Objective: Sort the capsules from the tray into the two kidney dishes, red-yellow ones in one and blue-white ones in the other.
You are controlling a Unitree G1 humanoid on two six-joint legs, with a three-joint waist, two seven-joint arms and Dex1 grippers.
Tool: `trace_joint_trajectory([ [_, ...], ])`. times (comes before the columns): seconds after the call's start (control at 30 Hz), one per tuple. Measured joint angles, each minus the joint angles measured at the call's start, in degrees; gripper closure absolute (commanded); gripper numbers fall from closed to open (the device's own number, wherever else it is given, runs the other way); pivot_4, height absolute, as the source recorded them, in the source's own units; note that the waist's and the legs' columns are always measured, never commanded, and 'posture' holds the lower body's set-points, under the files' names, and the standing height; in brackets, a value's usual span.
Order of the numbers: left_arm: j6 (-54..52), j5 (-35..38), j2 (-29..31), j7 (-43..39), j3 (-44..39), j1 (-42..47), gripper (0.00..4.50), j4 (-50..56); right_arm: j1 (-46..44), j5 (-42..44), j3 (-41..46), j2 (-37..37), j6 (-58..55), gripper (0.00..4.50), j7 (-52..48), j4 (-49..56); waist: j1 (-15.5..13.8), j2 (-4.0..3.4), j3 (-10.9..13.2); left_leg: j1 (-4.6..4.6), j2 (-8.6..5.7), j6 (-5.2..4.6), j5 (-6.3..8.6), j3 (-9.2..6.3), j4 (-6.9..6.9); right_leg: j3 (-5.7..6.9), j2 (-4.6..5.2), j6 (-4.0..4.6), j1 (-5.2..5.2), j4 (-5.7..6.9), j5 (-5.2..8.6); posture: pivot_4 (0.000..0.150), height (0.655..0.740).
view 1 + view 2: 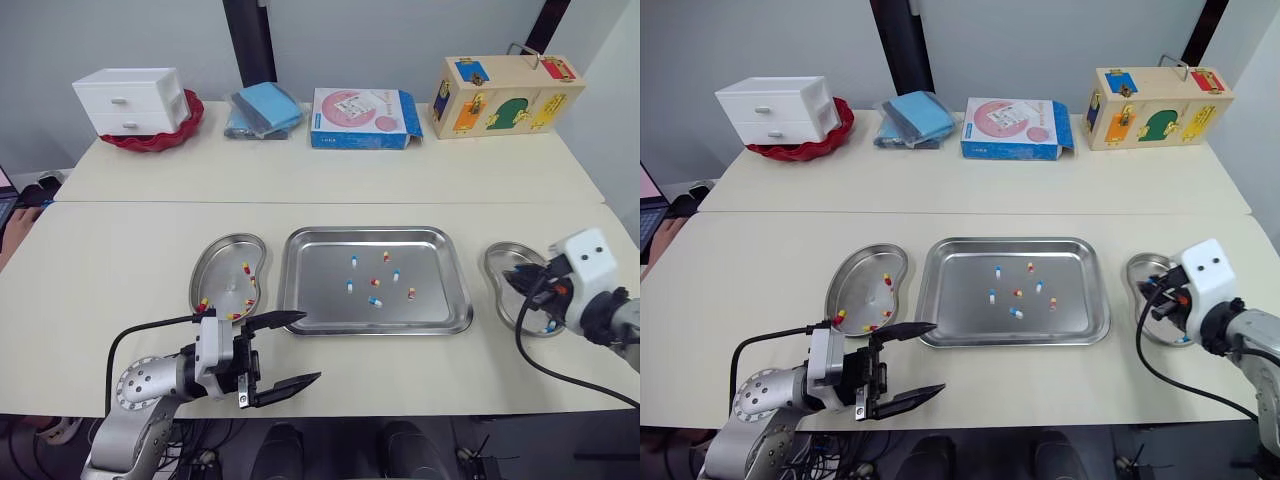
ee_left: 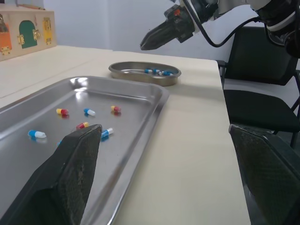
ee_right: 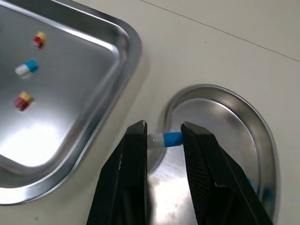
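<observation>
Right now the right gripper (image 1: 523, 279) has its fingers (image 3: 136, 159) closed to a narrow gap on a blue-white capsule (image 3: 165, 139). It looks pinched end to end, white cap vs. one finger, blue vs. the other. It hangs just above the right kidney dish (image 1: 500, 262), at the rim on the side toward the tray (image 1: 320, 285). A few other blue-white capsules (image 2: 159, 72) lie in that dish. So prob. the drop step: ease the fingers apart a little & it should fall in.

Left gripper (image 1: 288, 350): fingers (image 2: 70, 178) spread wide, nothing btw them. It sits low over the near edge of the tabletop (image 1: 120, 260), just beside the tray's near-left corner and near the left kidney dish (image 1: 222, 262), which carries several red-yellow capsules (image 1: 245, 268).

The tray sits btw the two dishes, w/ a handful of tray capsules (image 1: 375, 301) scattered mid-tray, both colours mixed, mostly apart from each other.

Handling, my guess: capsules are v. light, smooth-shelled & rounded, so they'll skid & roll on polished steel. The shell is thin & may dent or pull apart if squeezed hard. Best to take one across its middle, a fingertip either side of the long axis, light pressure only. The end-to-end hold as now risks it squirting out. The tray wall shouldn't block the approach, since the ones left lie away from it.
</observation>
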State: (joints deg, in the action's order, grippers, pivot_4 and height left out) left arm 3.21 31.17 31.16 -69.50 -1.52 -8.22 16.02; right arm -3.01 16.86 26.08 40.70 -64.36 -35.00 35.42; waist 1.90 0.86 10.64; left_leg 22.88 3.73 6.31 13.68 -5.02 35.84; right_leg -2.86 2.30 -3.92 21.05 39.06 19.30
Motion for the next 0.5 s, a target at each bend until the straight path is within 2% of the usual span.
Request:
trace_joint_trajectory([
  [0.03, 0.05, 0.0, -0.03, -0.05, 0.05, -0.01, 0.0, -0.09, 0.22, 0.0, 0.0, 0.11, -0.43, 3.67, 0.56, -0.59, -0.02, 0.0, 0.0, 0.01, 0.0, 0.0, 0.0, -0.01, 0.0, 0.0, 0.0, 0.0, 0.0, 0.0, 0.0, 0.15, 0.74],
  [0.1, 0.21, 0.0, -0.08, -0.1, 0.07, 0.02, 0.0, -0.17, 0.31, 0.01, -0.01, 0.25, -1.21, 2.93, 1.8, -1.15, -0.05, 0.0, 0.0, 0.01, 0.0, 0.0, 0.0, 0.0, 0.0, 0.0, 0.0, 0.0, 0.01, 0.0, 0.0, 0.15, 0.74],
  [0.23, 0.71, 0.0, -0.33, -0.1, 0.09, 0.07, 0.0, -0.17, 0.28, 0.01, 0.0, 0.83, -1.22, 1.94, 3.54, -1.95, -0.08, -0.01, 0.0, 0.01, 0.0, 0.0, 0.0, 0.0, 0.01, 0.0, 0.0, 0.0, 0.0, 0.0, 0.0, 0.15, 0.74],
  [0.43, 0.95, 0.01, -1.09, -0.15, 0.15, 0.07, 0.0, -0.2, 0.2, 0.21, 0.0, 1.21, -0.84, 0.02, 4.31, -2.17, -0.09, -0.01, 0.0, 0.01, 0.0, 0.0, 0.0, 0.0, 0.01, 0.0, 0.0, 0.0, 0.0, 0.0, 0.0, 0.15, 0.74],
  [0.5, 1.02, 0.0, -1.14, -0.08, 0.15, 0.05, 0.0, -0.21, 0.21, 0.25, 0.0, 1.21, -0.44, 0.02, 4.41, -2.32, -0.08, -0.01, 0.0, 0.01, 0.0, 0.0, 0.0, 0.0, 0.01, 0.0, 0.0, 0.0, 0.0, 0.0, 0.0, 0.15, 0.74],
])
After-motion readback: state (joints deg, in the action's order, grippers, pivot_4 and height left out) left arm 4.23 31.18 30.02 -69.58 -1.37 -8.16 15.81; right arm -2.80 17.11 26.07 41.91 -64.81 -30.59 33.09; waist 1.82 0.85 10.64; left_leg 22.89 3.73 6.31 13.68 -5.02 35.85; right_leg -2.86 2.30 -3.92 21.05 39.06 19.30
